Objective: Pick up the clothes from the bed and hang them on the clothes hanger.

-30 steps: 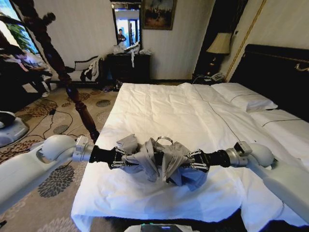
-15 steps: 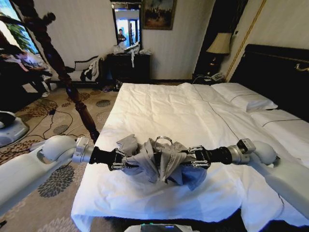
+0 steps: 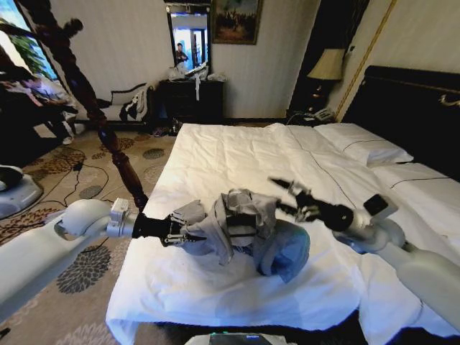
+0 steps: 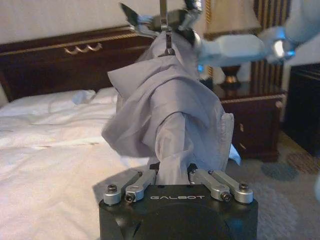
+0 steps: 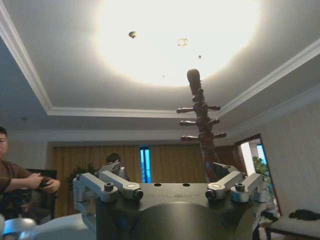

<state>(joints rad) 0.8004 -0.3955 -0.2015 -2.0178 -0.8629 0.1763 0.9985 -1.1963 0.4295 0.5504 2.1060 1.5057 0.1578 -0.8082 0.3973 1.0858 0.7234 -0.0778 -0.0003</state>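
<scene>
The clothes (image 3: 241,219), a grey-blue shirt, hang bunched above the near part of the bed (image 3: 237,158). Their right end hangs above the sheet. My left gripper (image 3: 181,231) is shut on the shirt's left end, and the left wrist view shows fabric (image 4: 170,115) pinched in that gripper (image 4: 172,177). A thin metal stem (image 4: 164,27) of the clothes hanger sticks out of the top of the bundle; the rest is mostly under the cloth. My right gripper (image 3: 286,195) is open just right of the shirt, tilted upward. In the right wrist view it (image 5: 170,181) holds nothing.
A dark turned wooden stand (image 3: 93,108) rises left of the bed over patterned carpet with cables. Pillows (image 3: 363,144) and a black headboard (image 3: 410,108) lie to the right. A dresser (image 3: 190,100) and a lamp (image 3: 327,65) stand at the far wall.
My right gripper has let go of the shirt, opened and swung up and away to the right. The shirt's right side hangs above the sheet. The left gripper keeps its hold.
</scene>
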